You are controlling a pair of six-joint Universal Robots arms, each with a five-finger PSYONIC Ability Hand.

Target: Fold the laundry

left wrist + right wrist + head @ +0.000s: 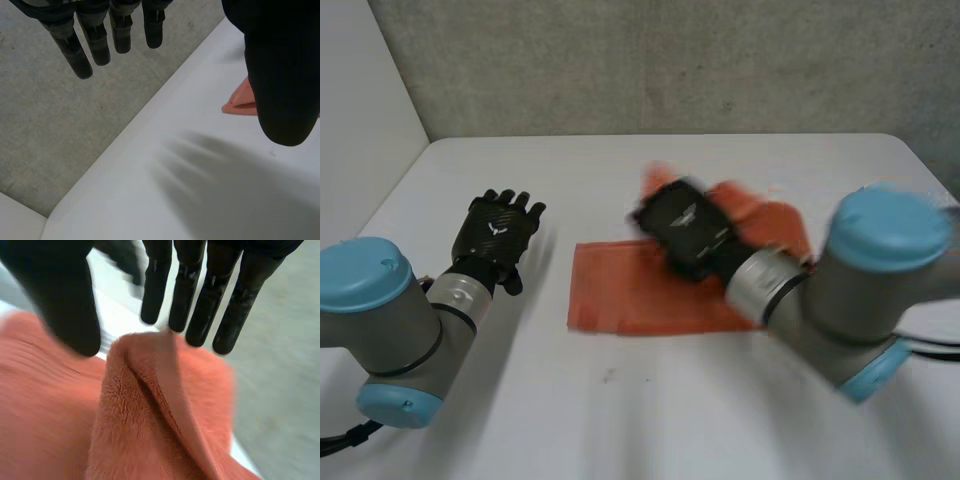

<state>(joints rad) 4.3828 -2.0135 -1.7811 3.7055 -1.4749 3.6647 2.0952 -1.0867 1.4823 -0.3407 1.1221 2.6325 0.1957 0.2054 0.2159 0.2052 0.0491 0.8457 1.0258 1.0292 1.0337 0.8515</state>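
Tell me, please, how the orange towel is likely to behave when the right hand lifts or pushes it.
Probably floppy: the orange towel bunches into a soft ridge at the fingertips of the right hand. Its fuzzy pile should grip rather than slip. Pushed, it would likely wrinkle rather than slide flat.

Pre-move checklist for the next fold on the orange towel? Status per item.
1. Right hand over the orange terry cloth: ok, it is above the cloth's far part.
2. Right hand grip: not ok. Its fingers are straight and the thumb is apart, so the raised fold at the fingertips is not pinched.
3. Left hand clear of the cloth: ok, open and apart from it, over the white table.
4. Cloth lying flat: not ok, it is bunched up at the right hand.
5. Cloth fully on the table: ok, away from the edges.
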